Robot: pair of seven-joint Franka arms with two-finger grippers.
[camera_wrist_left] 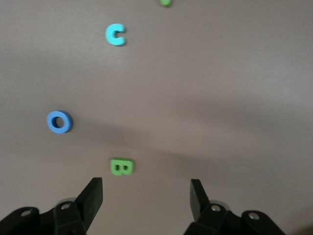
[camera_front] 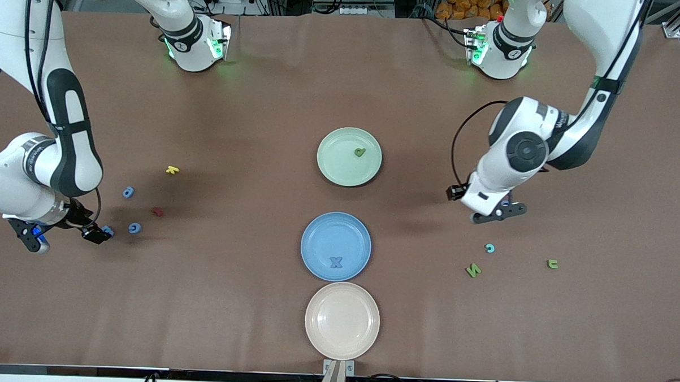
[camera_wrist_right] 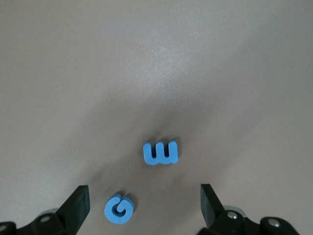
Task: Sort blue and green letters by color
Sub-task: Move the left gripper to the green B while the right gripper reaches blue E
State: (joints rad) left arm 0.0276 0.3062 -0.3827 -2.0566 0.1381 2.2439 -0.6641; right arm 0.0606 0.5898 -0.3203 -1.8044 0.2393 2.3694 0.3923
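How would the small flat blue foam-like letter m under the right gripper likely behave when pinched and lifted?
The small flat blue letter m looks thick and matte, so probably light, slightly squashy and not slippery. Lying flat on the table, it shouldn't roll or tip. The open right gripper must straddle its low edges.

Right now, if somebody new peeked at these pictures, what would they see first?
Three plates in a row mid-table: the green plate holding a green letter, the blue plate holding a blue X, and a bare beige plate nearest the front camera. The left gripper hangs open over a green B; the right gripper hangs open over a blue m.
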